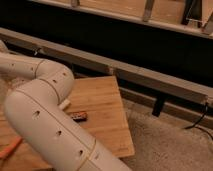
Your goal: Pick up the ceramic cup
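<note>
Camera view mostly filled by the smooth cream arm: fat tubular segments dotted with small round holes, bent at an elbow over the wooden table, a flat light-plank top. Gripper is hidden behind the arm, so can't tell its state. Ceramic cup is not visible; the arm covers the table's left part. Small dark flat object lies on the wood just beside the arm. Thin orange piece at lower left. Speckled grey floor to the right.

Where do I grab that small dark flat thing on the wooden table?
I'd pinch the small dark thing across its narrow width from straight above: it lies flat on the wooden table, with no tall side to catch. The gripper is out of view, beyond the arm.
</note>
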